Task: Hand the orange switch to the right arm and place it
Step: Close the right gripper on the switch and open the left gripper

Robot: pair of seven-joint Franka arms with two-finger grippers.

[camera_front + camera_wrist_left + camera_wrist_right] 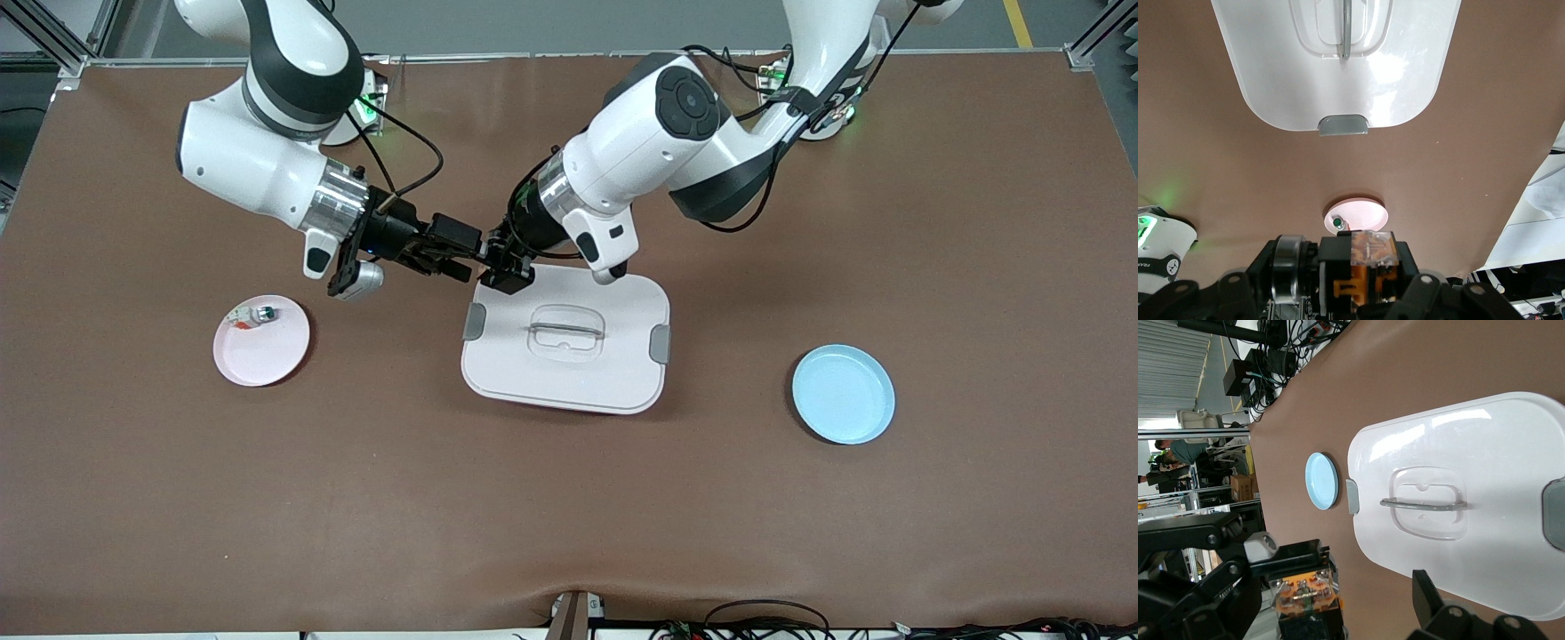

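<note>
The orange switch is a tiny black box with an orange face. My left gripper is shut on it and holds it in the air over the table, just off a corner of the white lidded box. It also shows in the right wrist view, clamped between two black fingers. My right gripper faces the left one, tip to tip. It is open, and one of its fingers stands well apart from the switch. In the front view the switch is hidden between the two grippers.
A pink plate toward the right arm's end holds a small white piece with teal and red bits. A light blue plate lies toward the left arm's end. The white lidded box with grey clips sits mid-table.
</note>
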